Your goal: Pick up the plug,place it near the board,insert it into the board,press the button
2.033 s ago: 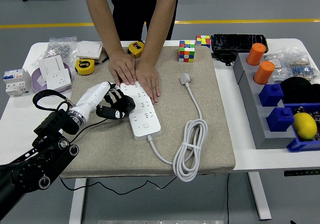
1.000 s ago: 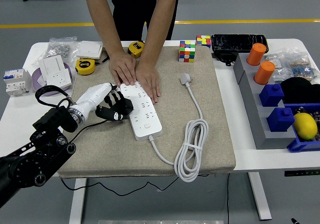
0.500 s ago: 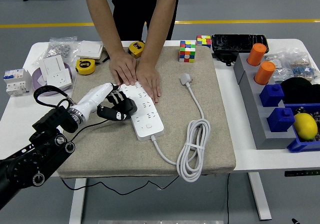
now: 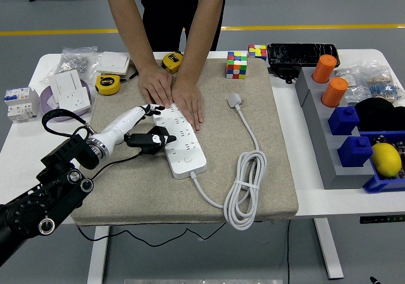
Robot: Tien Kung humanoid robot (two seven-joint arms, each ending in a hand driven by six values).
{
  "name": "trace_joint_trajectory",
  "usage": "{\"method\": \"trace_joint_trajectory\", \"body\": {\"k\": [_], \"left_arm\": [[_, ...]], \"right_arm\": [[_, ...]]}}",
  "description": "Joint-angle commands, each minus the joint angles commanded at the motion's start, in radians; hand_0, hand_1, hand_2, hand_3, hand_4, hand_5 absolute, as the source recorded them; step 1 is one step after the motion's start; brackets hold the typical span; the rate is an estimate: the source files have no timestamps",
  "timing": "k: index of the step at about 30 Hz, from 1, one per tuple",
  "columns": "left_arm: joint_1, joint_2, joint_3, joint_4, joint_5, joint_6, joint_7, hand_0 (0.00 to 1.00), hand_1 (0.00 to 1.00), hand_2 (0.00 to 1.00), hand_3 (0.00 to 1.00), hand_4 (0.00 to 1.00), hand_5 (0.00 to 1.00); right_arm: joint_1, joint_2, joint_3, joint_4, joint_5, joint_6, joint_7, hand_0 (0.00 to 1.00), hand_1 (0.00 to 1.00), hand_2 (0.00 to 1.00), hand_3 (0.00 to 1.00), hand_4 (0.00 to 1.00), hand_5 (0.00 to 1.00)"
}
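The white power strip (image 4: 183, 146) lies on the beige mat (image 4: 126, 189), running from the middle toward the near edge. A person's two hands (image 4: 171, 93) press flat on its far end. My left hand (image 4: 152, 127), white-backed with black fingers, sits at the strip's left side. Its fingers are stretched out toward the person's hands, its thumb lies over the black plug at the strip's left edge, and it holds nothing. The white plug (image 4: 235, 98) lies on the mat to the right of the strip. Its cable runs down to a coil (image 4: 243, 192) near the mat's front edge.
Two tape measures (image 4: 108, 83), a wall socket (image 4: 69, 88) and a breaker (image 4: 19, 102) lie at the back left. Two puzzle cubes (image 4: 236, 64) and a black case (image 4: 302, 54) stand at the back. Grey and blue bins (image 4: 345, 138) with orange cylinders and a lemon fill the right.
My left hand's fingers have uncurled from a loose fist into a flatter, stretched pose beside the strip. The strip's near end has shifted slightly right. The person's hands stay put.
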Motion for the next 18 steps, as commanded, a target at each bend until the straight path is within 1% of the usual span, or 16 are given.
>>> {"method": "trace_joint_trajectory", "body": {"k": [2,3,4,6,8,9,11,13,14,15,16,17,18], "left_arm": [[0.009,-0.005,-0.022,-0.013,-0.001,-0.001,-0.001,0.86,0.912,0.877,0.9,0.998,0.628],[0.017,-0.008,-0.037,-0.024,-0.004,0.001,-0.002,0.863,0.919,0.888,0.906,0.998,0.784],[0.03,-0.014,-0.056,-0.04,-0.009,0.008,-0.004,0.863,0.919,0.888,0.906,0.998,0.784],[0.054,-0.024,-0.087,-0.069,-0.024,0.036,-0.014,0.863,0.919,0.888,0.906,0.998,0.784],[0.115,-0.057,-0.148,-0.135,-0.078,0.104,-0.044,0.863,0.919,0.888,0.906,0.998,0.784],[0.14,-0.068,-0.169,-0.164,-0.095,0.132,-0.051,0.866,0.936,0.899,0.868,0.998,0.993],[0.188,-0.089,-0.196,-0.222,-0.133,0.183,-0.065,0.866,0.936,0.899,0.868,0.998,0.993],[0.227,-0.103,-0.206,-0.269,-0.151,0.219,-0.066,0.866,0.936,0.899,0.868,0.998,0.993],[0.247,-0.107,-0.208,-0.293,-0.156,0.235,-0.064,0.866,0.936,0.899,0.868,0.998,0.993],[0.272,-0.111,-0.205,-0.32,-0.162,0.255,-0.057,0.962,0.98,0.939,0.881,0.998,0.998],[0.286,-0.112,-0.203,-0.337,-0.165,0.263,-0.054,0.962,0.98,0.939,0.881,0.998,0.998],[0.31,-0.11,-0.195,-0.365,-0.158,0.276,-0.042,0.962,0.98,0.939,0.881,0.998,0.998],[0.323,-0.109,-0.192,-0.38,-0.151,0.279,-0.033,0.962,0.98,0.939,0.881,0.998,0.998]], "right_arm": [[0.001,0.0,-0.001,0.0,0.001,-0.001,0.001,0.921,0.769,0.746,0.775,0.998,0.998],[0.001,0.0,-0.001,0.0,0.002,-0.001,0.001,0.927,0.772,0.746,0.776,0.998,0.998],[0.001,0.0,-0.001,0.0,0.002,-0.002,0.001,0.927,0.772,0.746,0.776,0.998,0.998],[0.001,0.0,-0.001,0.0,0.002,-0.003,0.002,0.927,0.772,0.746,0.776,0.998,0.998],[0.0,0.003,-0.002,0.0,0.004,-0.006,0.004,0.927,0.772,0.746,0.776,0.998,0.998],[-0.001,0.003,-0.002,0.0,0.005,-0.006,0.004,0.92,0.769,0.745,0.776,0.998,0.998],[-0.004,0.006,0.002,0.0,0.002,-0.006,0.005,0.92,0.769,0.745,0.776,0.998,0.998],[-0.006,0.008,0.005,0.0,-0.001,-0.005,0.004,0.92,0.769,0.745,0.776,0.998,0.998],[-0.007,0.008,0.005,0.0,-0.001,-0.005,0.004,0.92,0.769,0.745,0.776,0.998,0.998],[-0.008,0.009,0.005,0.0,0.0,-0.005,0.004,0.918,0.768,0.745,0.774,0.998,0.998],[-0.008,0.009,0.004,0.0,0.001,-0.005,0.005,0.918,0.768,0.745,0.774,0.998,0.998],[-0.008,0.008,0.004,0.0,0.002,-0.006,0.005,0.918,0.768,0.745,0.774,0.998,0.998],[-0.007,0.008,0.004,0.0,0.004,-0.007,0.006,0.918,0.768,0.745,0.774,0.998,0.998]]}}
